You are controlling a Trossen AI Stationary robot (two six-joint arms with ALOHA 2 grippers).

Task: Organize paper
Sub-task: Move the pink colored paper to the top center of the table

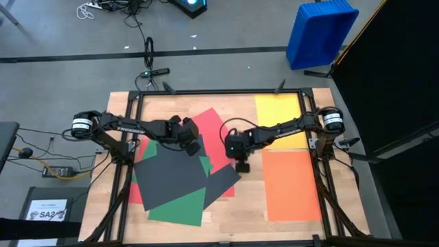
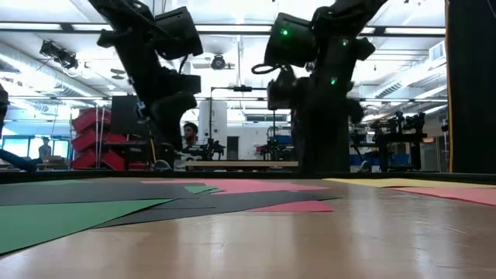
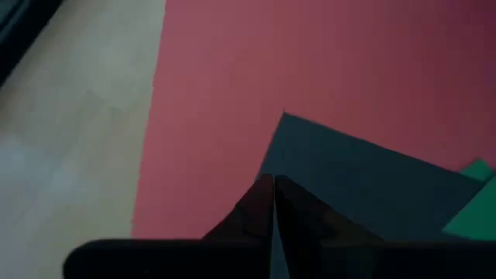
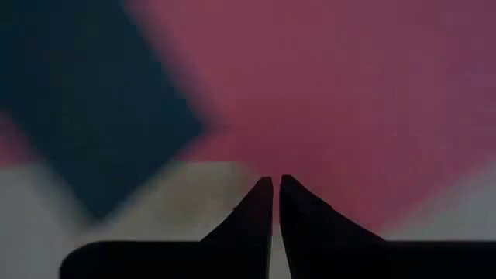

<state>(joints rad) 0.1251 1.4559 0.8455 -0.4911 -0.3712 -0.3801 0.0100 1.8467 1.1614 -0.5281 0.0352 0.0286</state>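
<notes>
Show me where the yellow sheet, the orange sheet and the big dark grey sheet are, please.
yellow sheet (image 1: pixel 278 110): high view, on its bare upper middle.
orange sheet (image 1: pixel 291 185): high view, on its centre.
big dark grey sheet (image 1: pixel 168 175): high view, on its middle, left of the right arm.
</notes>
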